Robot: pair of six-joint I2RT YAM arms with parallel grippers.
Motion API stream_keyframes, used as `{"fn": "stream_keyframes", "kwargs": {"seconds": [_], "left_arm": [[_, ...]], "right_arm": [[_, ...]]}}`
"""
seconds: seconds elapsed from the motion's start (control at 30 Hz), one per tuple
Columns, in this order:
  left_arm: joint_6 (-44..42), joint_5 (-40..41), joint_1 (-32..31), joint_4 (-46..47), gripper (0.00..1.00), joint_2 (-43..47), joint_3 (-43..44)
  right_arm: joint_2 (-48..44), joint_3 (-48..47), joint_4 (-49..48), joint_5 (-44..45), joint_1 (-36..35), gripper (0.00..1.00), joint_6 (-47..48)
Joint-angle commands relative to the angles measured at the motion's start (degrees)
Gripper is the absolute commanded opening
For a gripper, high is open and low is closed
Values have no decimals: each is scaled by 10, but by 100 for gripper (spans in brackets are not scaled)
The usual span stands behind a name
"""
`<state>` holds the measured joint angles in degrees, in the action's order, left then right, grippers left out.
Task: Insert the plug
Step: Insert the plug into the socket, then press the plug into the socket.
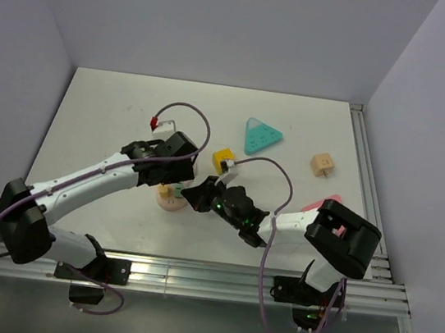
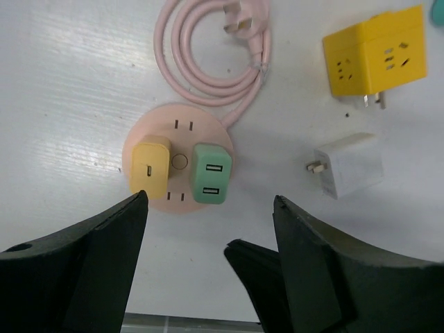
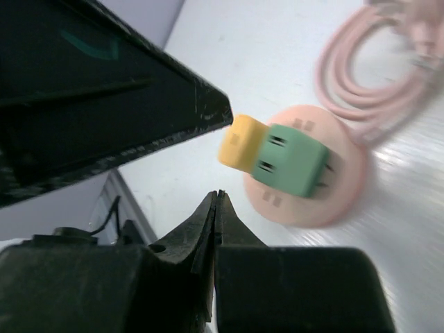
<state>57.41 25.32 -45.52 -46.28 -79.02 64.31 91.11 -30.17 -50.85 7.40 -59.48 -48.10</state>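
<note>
The plug (image 2: 210, 173), mint-green with two slots facing up, sits on the face of a round pink socket hub (image 2: 156, 135), just beside a small yellow block (image 2: 150, 168) on the same hub; the blurred right wrist view does not settle whether it is pressed fully home. The hub lies on the white table (image 1: 115, 102) toward the near edge, a little left of the middle. The left gripper (image 2: 209, 202) hangs above the hub with its jaws spread wide, one dark finger on each side of the hub and nothing between them, touching neither plug nor hub. The right gripper (image 3: 216, 198) is closed with its fingers pressed together and empty, its tips near the hub's side. A pink cable (image 2: 208, 62) runs from the hub's rim and lies coiled just beyond it. Toward the middle of the table are a yellow cube (image 2: 374, 52) and, near it, a white block (image 2: 349, 164). Farther toward the far right corner lie a teal triangular piece (image 1: 261, 136) and a tan cube (image 1: 321, 165).
</note>
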Motion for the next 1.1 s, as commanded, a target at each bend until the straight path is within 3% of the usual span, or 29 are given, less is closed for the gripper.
{"fn": "stream_keyframes", "kwargs": {"seconds": [0.0, 0.13, 0.4, 0.6, 1.07], "left_arm": [[-12, 19, 25, -7, 79, 70, 0], [-25, 11, 80, 30, 85, 170, -65], [-41, -33, 171, 107, 86, 307, -175], [-48, -47, 191, 121, 85, 328, -194], [-55, -50, 192, 118, 84, 329, -199]], "right_arm": [[13, -56, 19, -54, 2, 0, 18], [27, -95, 45, -98, 8, 0, 15], [90, -110, -13, -221, 51, 0, -62], [122, -121, -49, -288, 85, 0, -88], [81, -197, 75, -288, 89, 0, -31]]}}
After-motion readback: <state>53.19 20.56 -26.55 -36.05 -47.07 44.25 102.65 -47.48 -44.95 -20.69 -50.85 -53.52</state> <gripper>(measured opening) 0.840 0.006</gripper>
